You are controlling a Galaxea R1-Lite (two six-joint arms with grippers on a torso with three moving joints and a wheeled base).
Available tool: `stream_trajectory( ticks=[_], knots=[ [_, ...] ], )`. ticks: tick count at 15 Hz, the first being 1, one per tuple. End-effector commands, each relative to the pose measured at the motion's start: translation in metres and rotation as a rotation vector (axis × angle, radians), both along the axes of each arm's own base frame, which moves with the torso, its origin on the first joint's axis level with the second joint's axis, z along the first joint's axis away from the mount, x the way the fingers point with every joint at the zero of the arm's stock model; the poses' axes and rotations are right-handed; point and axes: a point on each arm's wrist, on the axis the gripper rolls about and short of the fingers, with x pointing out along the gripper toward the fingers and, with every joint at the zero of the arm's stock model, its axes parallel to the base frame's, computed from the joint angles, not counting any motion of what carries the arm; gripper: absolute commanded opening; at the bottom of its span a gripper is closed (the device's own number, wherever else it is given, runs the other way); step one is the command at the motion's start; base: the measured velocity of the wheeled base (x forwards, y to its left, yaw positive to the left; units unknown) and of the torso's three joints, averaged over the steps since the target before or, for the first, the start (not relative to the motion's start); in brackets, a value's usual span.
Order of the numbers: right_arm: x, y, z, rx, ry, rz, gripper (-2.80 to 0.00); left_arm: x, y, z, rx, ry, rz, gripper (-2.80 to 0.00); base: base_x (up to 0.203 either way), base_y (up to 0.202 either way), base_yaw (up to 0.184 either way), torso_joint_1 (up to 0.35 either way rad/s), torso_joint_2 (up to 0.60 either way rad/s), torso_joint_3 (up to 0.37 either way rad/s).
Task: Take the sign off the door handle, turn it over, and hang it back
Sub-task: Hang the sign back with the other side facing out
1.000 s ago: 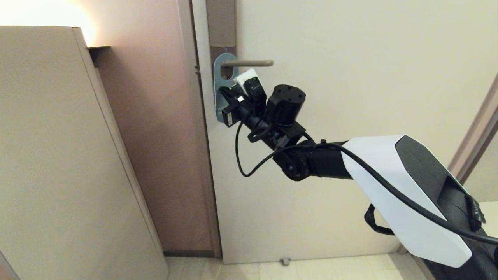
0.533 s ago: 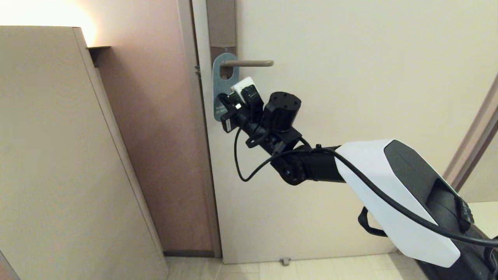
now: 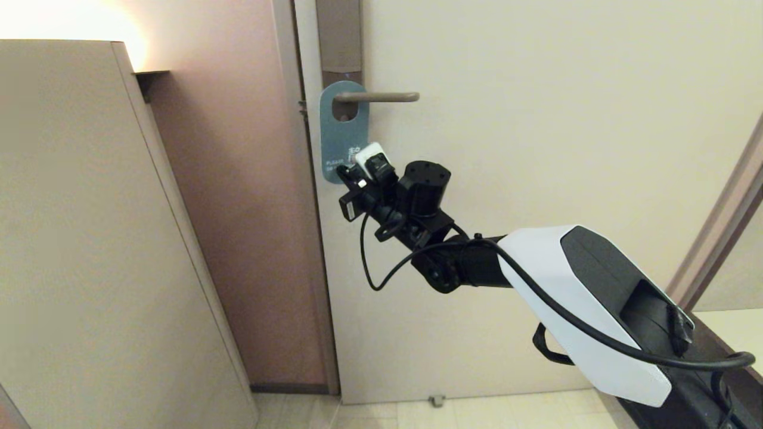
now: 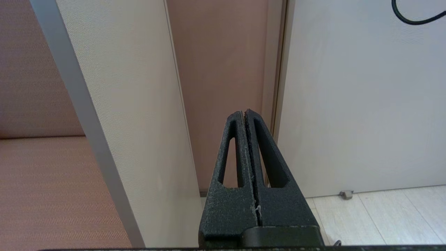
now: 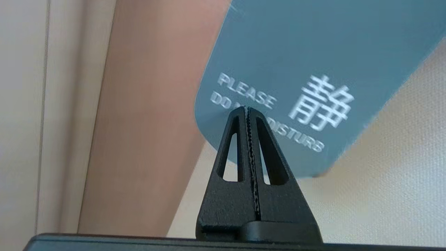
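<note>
The sign [image 3: 337, 128] hangs blue-side-out on the door handle [image 3: 381, 96]; the right end effector [image 3: 347, 173], closed and empty, sits at its 6 o'clock.

A: What does the right arm [image 3: 584, 310] look like?
B: A white shell with a black inset panel, black joints, and a loose black cable [image 3: 381, 262] looping beside it.
A: And the fingers [image 4: 244, 167]?
B: Matte black, triangular, each with a slotted cut-out.
</note>
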Motion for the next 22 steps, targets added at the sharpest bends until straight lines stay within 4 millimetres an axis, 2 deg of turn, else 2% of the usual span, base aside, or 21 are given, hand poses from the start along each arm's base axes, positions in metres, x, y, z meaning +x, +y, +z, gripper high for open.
stream_trajectory(
  ticks=[1,5,14,22],
  knots=[
    [0.004,-0.004,-0.001,0.000,-0.004,-0.009,-2.80,0.000,0.000,0.000,0.000,0.000,0.000,-2.80,0.000,0.000,0.000,0.000,0.00,0.000],
    [0.005,-0.013,0.014,0.018,-0.026,-0.022,-2.80,0.000,0.000,0.000,0.000,0.000,-0.001,-2.80,0.000,0.000,0.000,0.000,0.00,0.000],
    [-0.019,-0.031,0.091,0.086,-0.081,-0.017,-2.80,0.000,0.000,0.000,0.000,0.000,-0.001,-2.80,0.000,0.000,0.000,0.000,0.00,0.000],
    [-0.039,-0.008,0.094,0.109,-0.043,0.090,-2.80,0.000,0.000,0.000,0.000,0.000,0.000,-2.80,0.000,0.000,0.000,0.000,0.00,0.000]
  ],
)
